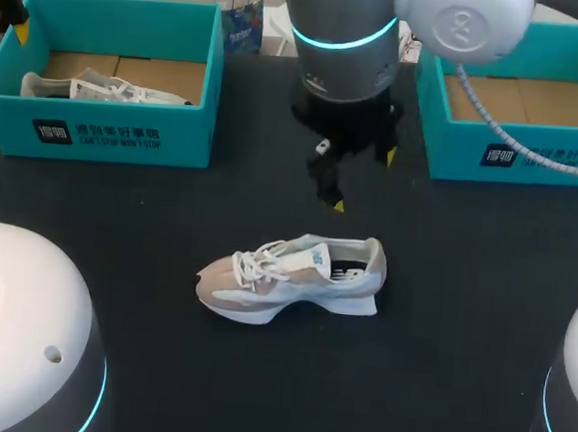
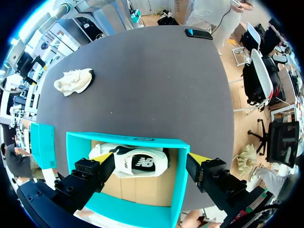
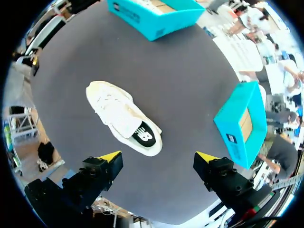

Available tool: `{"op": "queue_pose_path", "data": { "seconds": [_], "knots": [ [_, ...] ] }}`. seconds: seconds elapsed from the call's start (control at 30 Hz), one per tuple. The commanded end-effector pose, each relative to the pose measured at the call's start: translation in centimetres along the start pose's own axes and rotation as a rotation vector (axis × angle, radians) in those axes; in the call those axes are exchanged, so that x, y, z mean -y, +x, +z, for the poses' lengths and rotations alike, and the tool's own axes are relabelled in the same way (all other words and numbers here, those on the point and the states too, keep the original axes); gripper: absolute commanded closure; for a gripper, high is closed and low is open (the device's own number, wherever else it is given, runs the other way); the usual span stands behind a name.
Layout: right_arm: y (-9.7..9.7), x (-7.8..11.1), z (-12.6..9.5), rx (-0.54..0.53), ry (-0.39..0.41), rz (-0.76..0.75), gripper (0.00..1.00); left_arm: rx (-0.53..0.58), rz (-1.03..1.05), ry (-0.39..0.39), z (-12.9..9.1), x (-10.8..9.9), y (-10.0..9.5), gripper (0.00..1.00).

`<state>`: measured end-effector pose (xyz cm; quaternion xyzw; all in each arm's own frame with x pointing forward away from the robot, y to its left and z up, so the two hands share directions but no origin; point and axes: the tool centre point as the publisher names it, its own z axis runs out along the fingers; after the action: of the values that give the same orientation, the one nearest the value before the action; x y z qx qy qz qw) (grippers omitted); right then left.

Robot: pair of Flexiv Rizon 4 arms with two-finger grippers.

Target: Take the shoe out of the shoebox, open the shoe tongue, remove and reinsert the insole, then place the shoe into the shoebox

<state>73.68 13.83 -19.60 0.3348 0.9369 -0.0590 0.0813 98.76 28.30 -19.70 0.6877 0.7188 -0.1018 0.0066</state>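
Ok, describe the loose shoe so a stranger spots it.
On the black table stand a left shoebox and a right shoebox, both teal. In front of them, mid-table, a white and beige shoe stands on its sole. Unlike the other shoe, inside the left shoebox, it sits in the open.

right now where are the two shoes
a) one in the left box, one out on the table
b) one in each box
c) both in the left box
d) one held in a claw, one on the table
a: the boxed shoe lies inside the left box, and the loose shoe sits on the table between the two boxes.
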Motion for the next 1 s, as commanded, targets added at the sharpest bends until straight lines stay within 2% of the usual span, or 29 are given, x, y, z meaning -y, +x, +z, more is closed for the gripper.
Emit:
{"op": "queue_pose_path", "data": {
  "seconds": [0.03,0.13,0.17,0.37,0.4,0.43,0.93,0.97,1.0],
  "knots": [
    [-0.4,0.6,-0.2,-0.159,-0.268,-0.44,0.0,-0.002,0.002,0.003,-0.1,-0.1,0.1,0.0],
    [-0.6,0.5,-0.5,-0.191,-0.316,-0.539,0.0,-0.002,0.002,0.003,-0.1,-0.1,0.1,0.0],
    [-0.5,0.5,-0.6,-0.184,-0.311,-0.599,0.0,-0.002,0.002,0.003,-0.1,-0.1,0.1,0.0],
    [-1.0,1.1,-1.3,-0.176,-0.314,-0.703,0.0,-0.002,0.002,0.003,-0.1,-0.1,0.1,0.0],
    [-1.2,1.2,-1.4,-0.158,-0.287,-0.695,0.0,-0.002,0.002,0.003,-0.1,-0.1,0.1,0.0],
    [-1.6,1.4,-1.3,-0.113,-0.209,-0.681,0.0,-0.002,0.002,0.003,-0.1,-0.1,0.1,0.0],
    [-1.6,1.4,-1.3,-0.113,-0.209,-0.681,0.0,-0.002,0.002,0.003,-0.1,-0.1,0.1,0.0],
    [-1.8,1.7,-1.1,-0.133,-0.285,-0.649,0.0,-0.002,0.002,0.003,-0.1,-0.1,0.1,0.0],
    [-2.1,2.0,-0.9,-0.146,-0.316,-0.641,0.0,-0.002,0.002,0.003,-0.1,-0.1,0.1,0.0]
  ]
}}
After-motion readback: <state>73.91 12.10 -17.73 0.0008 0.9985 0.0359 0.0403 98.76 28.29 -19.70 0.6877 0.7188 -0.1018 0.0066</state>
